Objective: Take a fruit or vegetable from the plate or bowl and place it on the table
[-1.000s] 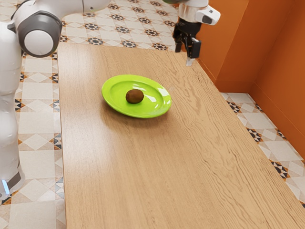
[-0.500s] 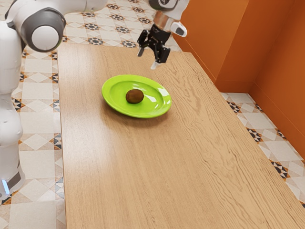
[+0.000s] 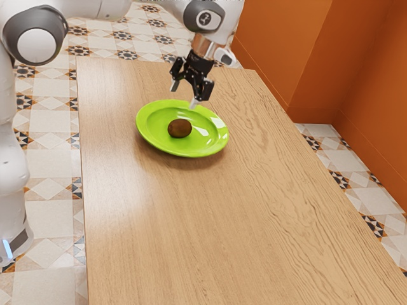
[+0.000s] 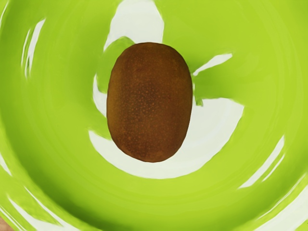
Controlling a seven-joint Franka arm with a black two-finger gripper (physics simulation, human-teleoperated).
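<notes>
There is one brown kiwi (image 3: 179, 128) and one green plate (image 3: 150, 130) — the wrist view gives the same count, one of each. The exterior view has one wooden table (image 3: 191, 222), one robot arm (image 3: 39, 44) and one black gripper (image 3: 184, 96) with two fingers (image 3: 194, 102). Floor tiles (image 3: 49, 219) are many — more than a dozen, some partly hidden.

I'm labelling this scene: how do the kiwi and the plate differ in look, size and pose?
Colour and finish: the kiwi is brown, speckled and fairly dull; the plate is lime green with glossy highlights.
Size: the kiwi is far smaller than the plate.
Pose: the kiwi lies on its long side on the plate, while the plate sits upright on the table.
Both have rounded outlines.
</notes>
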